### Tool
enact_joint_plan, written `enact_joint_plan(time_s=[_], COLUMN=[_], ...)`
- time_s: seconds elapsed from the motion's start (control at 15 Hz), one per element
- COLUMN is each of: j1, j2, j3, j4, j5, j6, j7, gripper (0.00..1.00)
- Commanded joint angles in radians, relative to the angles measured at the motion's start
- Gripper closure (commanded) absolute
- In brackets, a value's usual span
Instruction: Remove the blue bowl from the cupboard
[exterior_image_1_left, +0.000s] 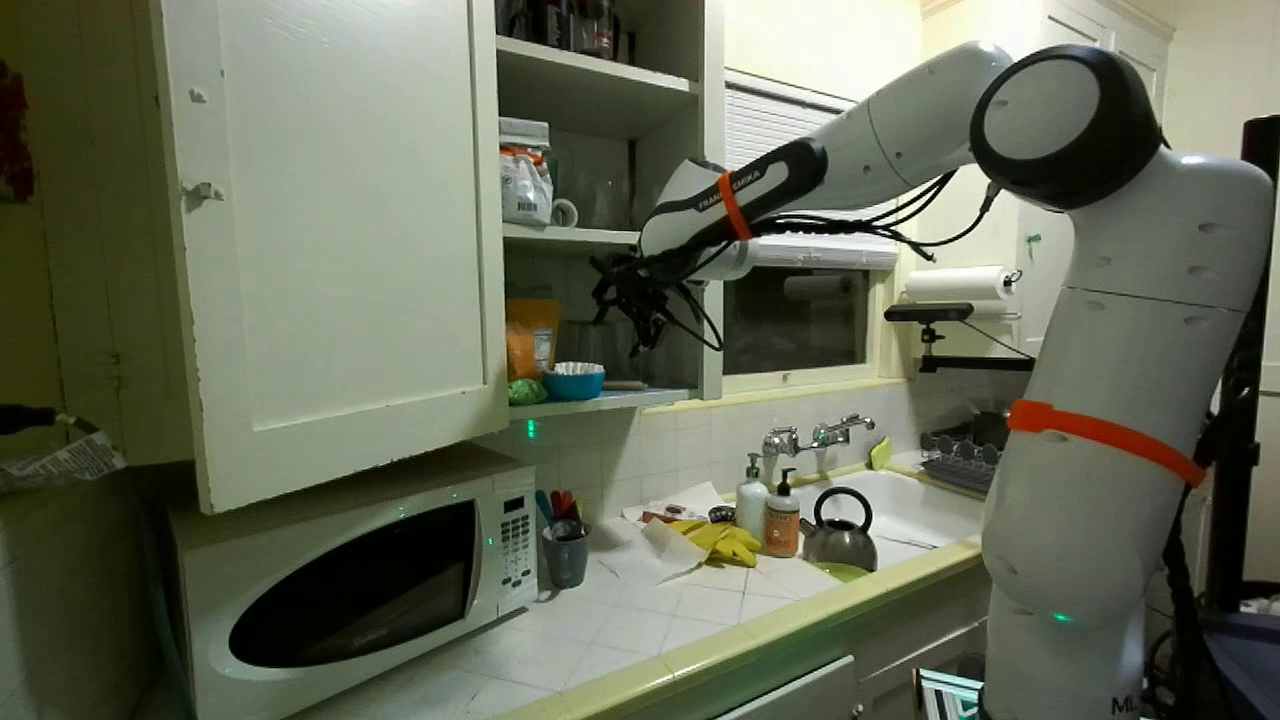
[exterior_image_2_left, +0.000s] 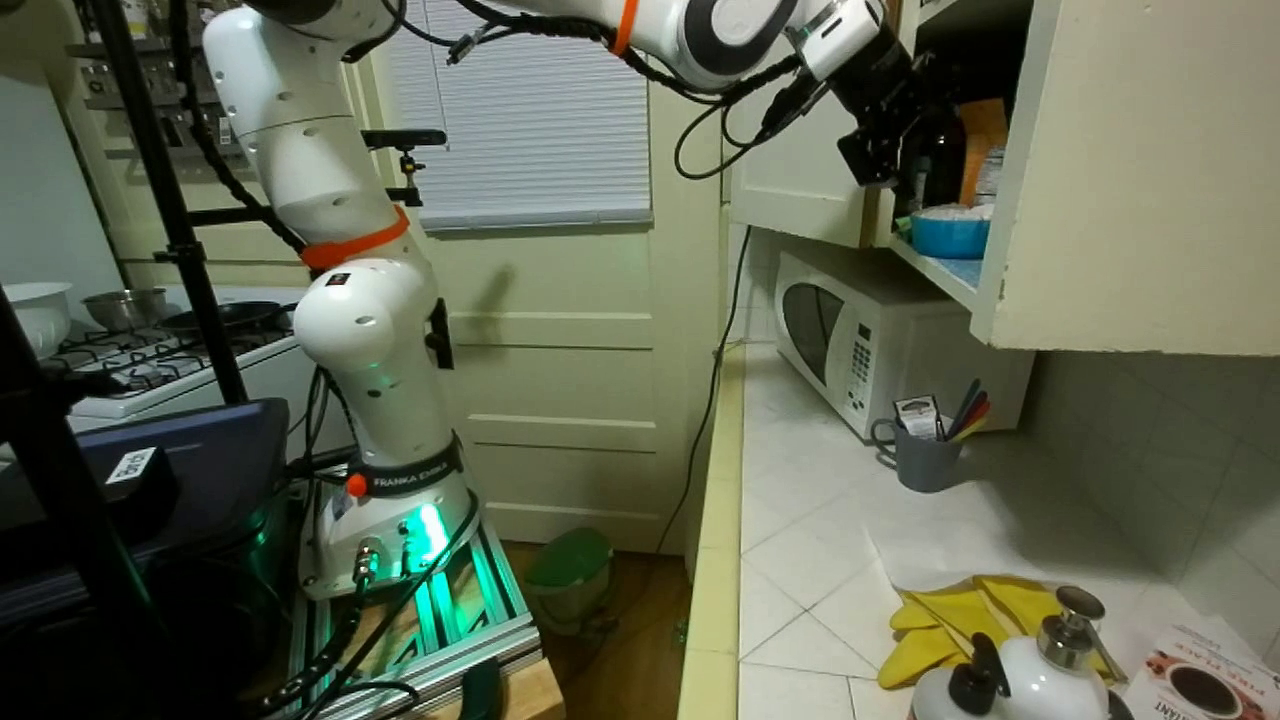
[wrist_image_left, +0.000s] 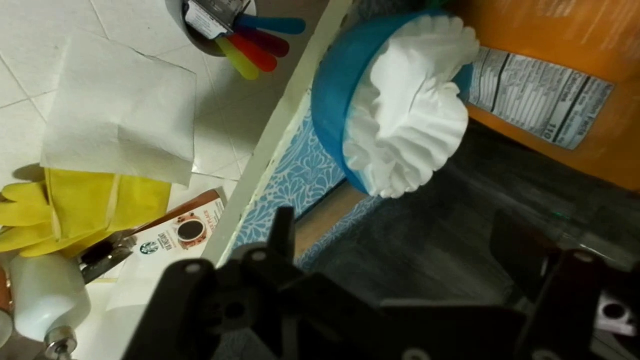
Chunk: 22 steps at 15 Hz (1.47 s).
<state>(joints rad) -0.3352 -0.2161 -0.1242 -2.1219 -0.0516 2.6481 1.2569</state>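
Cream paint and pale tile line this kitchen, where a white-tiled worktop edged in yellow runs beneath a tall white cupboard. Its large panelled door stands swung open, and three inner shelves show in an exterior view. A white robot arm with orange bands reaches across, its wrist end at the cupboard's opening. Set into the worktop is a white sink, and further along, below the door, sits a white microwave with a dark oval window. On the lowest visible shelf, covered in blue patterned paper, an orange bag stands upright. A kettle is at the sink, yellow gloves lie on the worktop, and a grey mug full of coloured handles stands just beside the microwave. Black and two-fingered, the gripper hangs above the level of that shelf, its fingers wide apart and holding nothing. The blue bowl sits upright on the same shelf, near the front edge and just beside the orange bag; I cannot tell whether they touch. In the wrist view it lies beyond the fingers, apart from them. Fluted white paper fills it and shows above the rim. Next to the bowl rests a small green item.
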Motion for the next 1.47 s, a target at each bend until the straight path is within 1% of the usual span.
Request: enact_joint_plan(time_s=[0.0,0.27,0.53,0.6,0.67,0.73,0.8,0.87,0.93,1.07,1.27,1.33,1.4], j1=[0.017,0.043,0.063,0.065,0.068,0.07,0.071,0.073,0.057,0.057,0.056,0.055,0.055], j2=[0.066,0.108,0.134,0.14,0.143,0.147,0.149,0.148,0.146,0.132,0.088,0.071,0.06], j3=[0.002,0.0,-0.006,-0.007,-0.009,-0.01,-0.012,-0.013,0.002,0.004,0.007,0.007,0.007], j4=[-0.006,0.003,0.01,0.012,0.013,0.015,0.015,0.014,0.012,0.008,-0.014,-0.022,-0.026], j5=[0.006,0.003,0.01,0.009,0.012,0.012,0.01,0.007,0.003,-0.002,-0.019,-0.025,-0.024], j6=[0.076,0.094,0.078,0.078,0.077,0.075,0.076,0.076,0.077,0.074,0.061,0.05,0.038], j7=[0.038,0.044,0.041,0.044,0.043,0.043,0.045,0.048,0.055,0.058,0.055,0.051,0.045], gripper=[0.0,0.0,0.0,0.14,0.26,0.32,0.43,0.5,0.58,0.72,0.96,0.99,1.0])
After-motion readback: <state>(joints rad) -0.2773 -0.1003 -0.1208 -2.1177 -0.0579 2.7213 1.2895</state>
